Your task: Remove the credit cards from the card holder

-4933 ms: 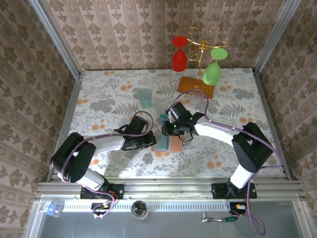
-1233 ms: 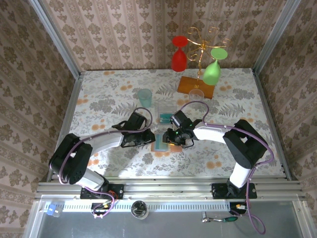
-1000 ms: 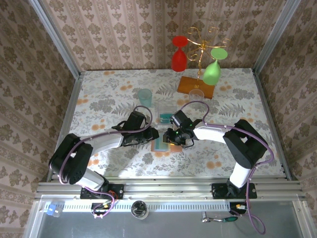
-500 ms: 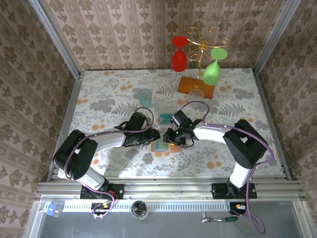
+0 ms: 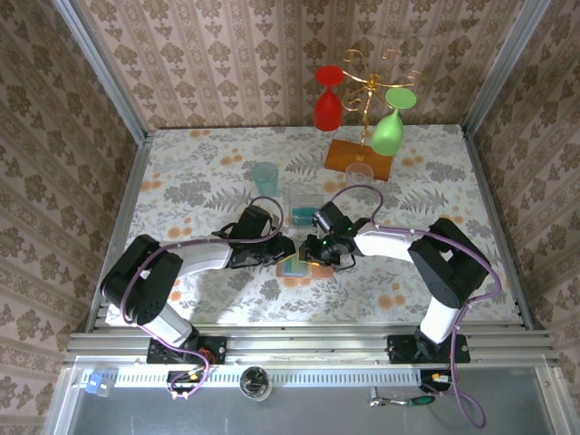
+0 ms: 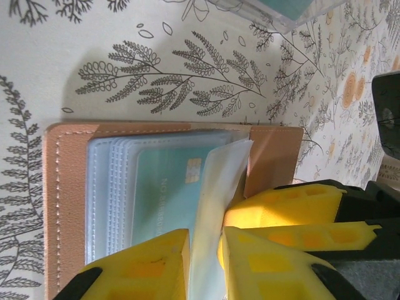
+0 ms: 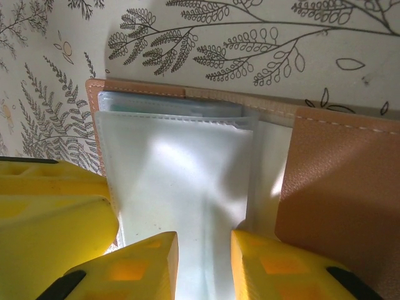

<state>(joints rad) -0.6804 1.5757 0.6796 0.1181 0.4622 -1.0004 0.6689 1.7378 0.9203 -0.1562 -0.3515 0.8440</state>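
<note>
The card holder (image 5: 295, 268) lies open on the table (image 5: 199, 172), right between our 2 grippers. The left gripper (image 6: 203, 265) is straddling a clear sleeve (image 6: 215, 181) lifted off the stack. The right gripper (image 7: 203, 262) straddles a sleeve too, jaws narrowly apart, and we can't tell if it's really gripping. At least 1 teal card (image 6: 169, 194) with a chip is still tucked inside. Just behind, a clear box (image 5: 301, 201) holds what look like teal cards (image 5: 301, 216) already pulled out. We'd call it partway done, with more left to take out.
</note>
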